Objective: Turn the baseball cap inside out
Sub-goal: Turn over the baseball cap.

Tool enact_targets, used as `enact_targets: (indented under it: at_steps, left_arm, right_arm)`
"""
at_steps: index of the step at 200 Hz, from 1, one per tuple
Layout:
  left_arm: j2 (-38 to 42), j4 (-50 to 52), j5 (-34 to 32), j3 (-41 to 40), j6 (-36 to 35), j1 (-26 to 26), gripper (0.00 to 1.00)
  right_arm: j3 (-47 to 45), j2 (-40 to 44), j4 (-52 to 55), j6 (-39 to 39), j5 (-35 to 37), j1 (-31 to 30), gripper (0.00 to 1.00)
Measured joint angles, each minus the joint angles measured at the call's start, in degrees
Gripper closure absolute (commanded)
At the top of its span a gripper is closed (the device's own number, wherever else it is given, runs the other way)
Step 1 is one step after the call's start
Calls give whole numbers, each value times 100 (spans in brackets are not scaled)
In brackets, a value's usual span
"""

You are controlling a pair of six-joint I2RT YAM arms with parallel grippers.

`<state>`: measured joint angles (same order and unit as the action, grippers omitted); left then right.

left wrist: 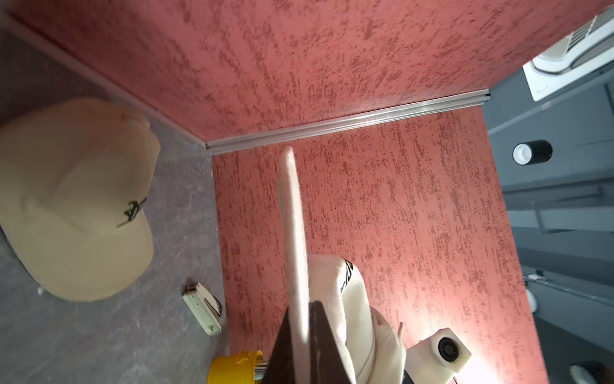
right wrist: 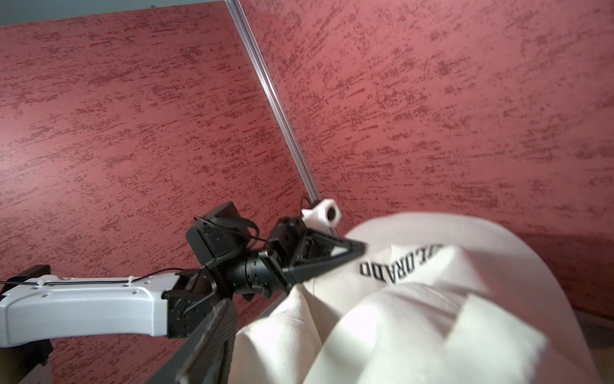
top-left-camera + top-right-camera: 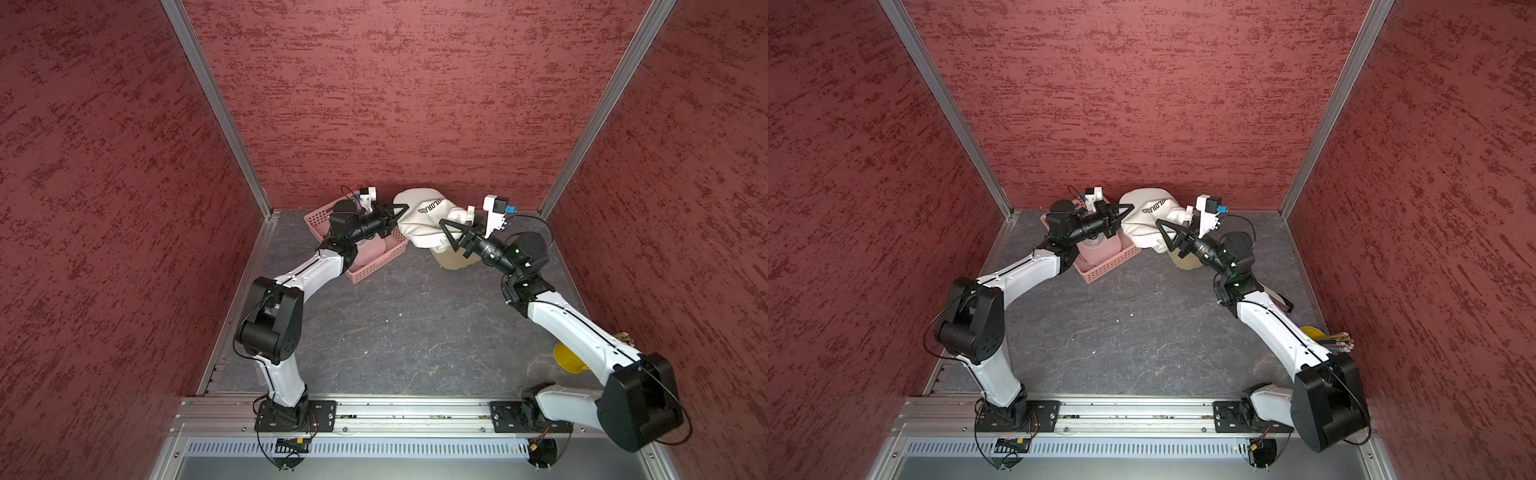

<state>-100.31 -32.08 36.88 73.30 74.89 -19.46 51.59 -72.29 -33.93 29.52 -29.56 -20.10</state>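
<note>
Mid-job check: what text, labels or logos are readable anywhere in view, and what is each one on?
"OLORADO": black block letters on the white baseball cap, upside down in both top views; any letter before them is hidden in a fold.
Black embroidered mark on the tan cap: too blurred to read.
Nothing else legible.

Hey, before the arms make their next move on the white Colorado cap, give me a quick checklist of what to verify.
1. Left gripper shut on the brim of the white cap: ok.
2. Right gripper open for a fresh hold: ok.
3. White cap turned inside out: not ok; the COLORADO lettering faces outward.
4. White cap clear of the tan cap beneath it: cannot tell.
5. Pink basket out of the way: cannot tell; the arm carrying the left gripper crosses over it in both top views.
</note>
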Motion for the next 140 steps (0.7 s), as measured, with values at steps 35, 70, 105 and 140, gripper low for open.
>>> enact_targets:
  at_steps: [35,70,105,140]
  left_arm:
    - [538,269,-531,22,-1115,20,100]
    - [916,293,-944,33,-2133,-164,100]
    - [1414,396,-1397,-11,-3316,-616,100]
    - [1810,380,-1589,-170,-4142,-841,100]
  right_arm:
    - [-210,197,723,162,221,0,25]
    - [-350,103,1082,345,411,0,24]
    - [-442,-247,820,748,402,0,22]
    - [-455,-702,157,1182,260,0,20]
